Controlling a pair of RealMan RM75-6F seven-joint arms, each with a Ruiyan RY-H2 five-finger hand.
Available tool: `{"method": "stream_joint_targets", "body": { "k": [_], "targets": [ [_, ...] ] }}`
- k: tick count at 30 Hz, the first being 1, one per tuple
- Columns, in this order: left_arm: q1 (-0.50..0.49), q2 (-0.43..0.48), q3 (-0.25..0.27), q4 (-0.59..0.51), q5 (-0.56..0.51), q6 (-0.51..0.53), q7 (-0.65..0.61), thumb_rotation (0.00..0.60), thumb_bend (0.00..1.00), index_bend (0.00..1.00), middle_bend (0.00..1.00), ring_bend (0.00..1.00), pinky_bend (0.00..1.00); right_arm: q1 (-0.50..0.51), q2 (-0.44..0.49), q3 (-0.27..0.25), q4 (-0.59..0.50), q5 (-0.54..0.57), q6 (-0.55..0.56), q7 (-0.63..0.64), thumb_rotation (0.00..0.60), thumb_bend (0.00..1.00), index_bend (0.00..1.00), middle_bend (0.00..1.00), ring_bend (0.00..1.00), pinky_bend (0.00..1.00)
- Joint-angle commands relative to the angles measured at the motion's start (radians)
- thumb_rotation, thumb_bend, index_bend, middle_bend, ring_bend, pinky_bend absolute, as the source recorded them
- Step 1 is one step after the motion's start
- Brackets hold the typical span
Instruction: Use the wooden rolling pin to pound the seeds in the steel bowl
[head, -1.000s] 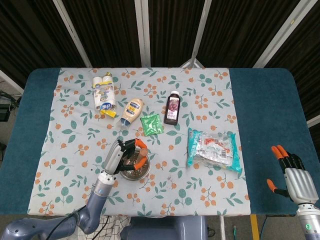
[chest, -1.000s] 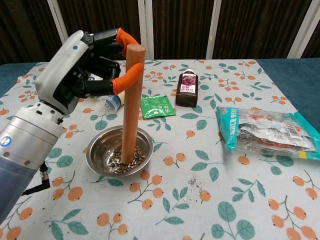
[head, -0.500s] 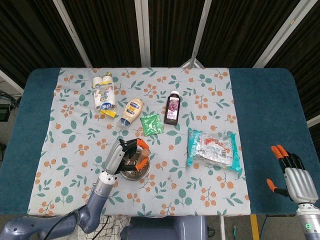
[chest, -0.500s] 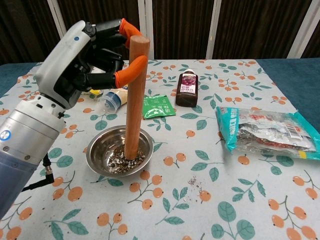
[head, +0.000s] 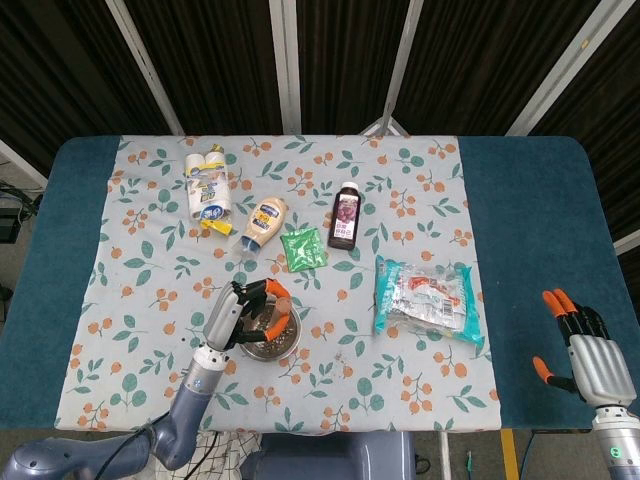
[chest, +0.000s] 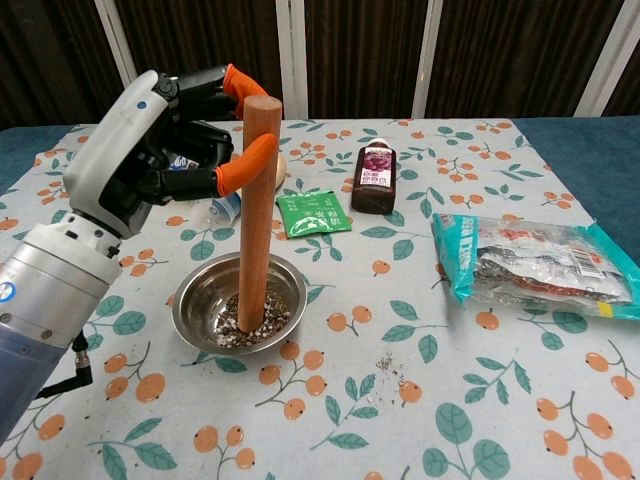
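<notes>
On the desk (head: 520, 200) there are one steel bowl (chest: 198, 302), one rolling pin (chest: 255, 215), one dark bottle (chest: 376, 178) and one squeeze bottle (head: 263, 223). There are also one green sachet (chest: 312, 213), one large snack bag (chest: 540, 262) and one white-and-yellow pack (head: 206, 187). Two hands show: the left hand (chest: 155, 150) and the right hand (head: 582, 345).

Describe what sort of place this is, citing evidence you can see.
Probably a staged robot test bench, not a home kitchen: a floral tablecloth over a blue table, dark curtains behind, and a robotic left hand gripping a wooden rolling pin.
</notes>
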Motion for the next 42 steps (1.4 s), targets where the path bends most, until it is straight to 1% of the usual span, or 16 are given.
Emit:
{"method": "stream_joint_targets", "body": {
  "k": [1, 5, 11, 14, 19, 23, 26, 29, 31, 33, 36, 39, 42],
  "targets": [
    [-0.005, 0.006, -0.01, -0.015, 0.006, 0.008, 0.006, 0.6, 0.84, 0.63, 0.76, 0.87, 0.97, 0.0, -0.001, 0.0, 0.001, -0.001, 0.002, 0.001, 0.6, 0.35, 0.0, 0.0, 0.0, 0.0],
    [-0.017, 0.019, -0.029, -0.054, 0.016, 0.02, 0.025, 0.6, 0.84, 0.63, 0.75, 0.87, 0.97, -0.001, -0.003, 0.002, 0.003, -0.006, 0.007, 0.005, 0.6, 0.35, 0.0, 0.0, 0.0, 0.0],
    [-0.035, 0.055, -0.06, -0.147, 0.032, 0.026, 0.09, 0.6, 0.84, 0.63, 0.75, 0.87, 0.97, -0.004, -0.006, 0.004, 0.008, -0.01, 0.017, 0.013, 0.6, 0.35, 0.0, 0.0, 0.0, 0.0],
    [-0.037, 0.079, -0.062, -0.186, 0.031, 0.013, 0.133, 0.6, 0.84, 0.63, 0.75, 0.87, 0.97, -0.006, -0.006, 0.003, 0.01, -0.013, 0.022, 0.016, 0.6, 0.35, 0.0, 0.0, 0.0, 0.0],
    [-0.033, 0.108, -0.064, -0.23, 0.032, 0.01, 0.169, 0.6, 0.84, 0.63, 0.75, 0.87, 0.97, -0.007, -0.007, 0.002, 0.013, -0.02, 0.026, 0.02, 0.6, 0.35, 0.0, 0.0, 0.0, 0.0],
    [-0.03, 0.15, -0.067, -0.253, 0.039, 0.009, 0.209, 0.6, 0.84, 0.63, 0.75, 0.87, 0.97, -0.007, -0.006, 0.002, 0.015, -0.021, 0.025, 0.024, 0.6, 0.35, 0.0, 0.0, 0.0, 0.0],
    [-0.024, 0.213, -0.068, -0.257, 0.038, -0.008, 0.257, 0.6, 0.84, 0.64, 0.76, 0.87, 0.97, -0.008, -0.004, 0.001, 0.016, -0.022, 0.026, 0.028, 0.6, 0.35, 0.0, 0.0, 0.0, 0.0],
    [-0.015, 0.282, -0.058, -0.266, 0.023, -0.045, 0.303, 0.6, 0.84, 0.64, 0.77, 0.87, 0.97, -0.009, -0.004, 0.0, 0.016, -0.025, 0.029, 0.029, 0.6, 0.35, 0.0, 0.0, 0.0, 0.0],
    [-0.009, 0.346, -0.044, -0.257, 0.024, -0.075, 0.362, 0.6, 0.84, 0.65, 0.77, 0.87, 0.97, -0.01, -0.004, 0.001, 0.016, -0.026, 0.031, 0.029, 0.6, 0.35, 0.0, 0.0, 0.0, 0.0],
    [-0.005, 0.389, -0.033, -0.243, 0.029, -0.092, 0.4, 0.6, 0.84, 0.65, 0.77, 0.87, 0.97, -0.01, -0.005, 0.001, 0.016, -0.026, 0.031, 0.029, 0.6, 0.35, 0.0, 0.0, 0.0, 0.0],
    [0.003, 0.455, -0.001, -0.215, 0.028, -0.136, 0.427, 0.6, 0.84, 0.65, 0.77, 0.87, 0.97, -0.01, -0.005, 0.0, 0.015, -0.027, 0.031, 0.026, 0.6, 0.35, 0.0, 0.0, 0.0, 0.0],
    [0.008, 0.491, 0.027, -0.174, 0.035, -0.162, 0.439, 0.6, 0.84, 0.65, 0.77, 0.87, 0.97, -0.011, -0.006, -0.001, 0.016, -0.029, 0.034, 0.022, 0.6, 0.35, 0.0, 0.0, 0.0, 0.0],
    [0.015, 0.504, 0.06, -0.111, 0.048, -0.18, 0.452, 0.6, 0.84, 0.65, 0.77, 0.87, 0.97, -0.012, -0.008, -0.001, 0.016, -0.03, 0.037, 0.018, 0.6, 0.35, 0.0, 0.0, 0.0, 0.0]
  ]
}}
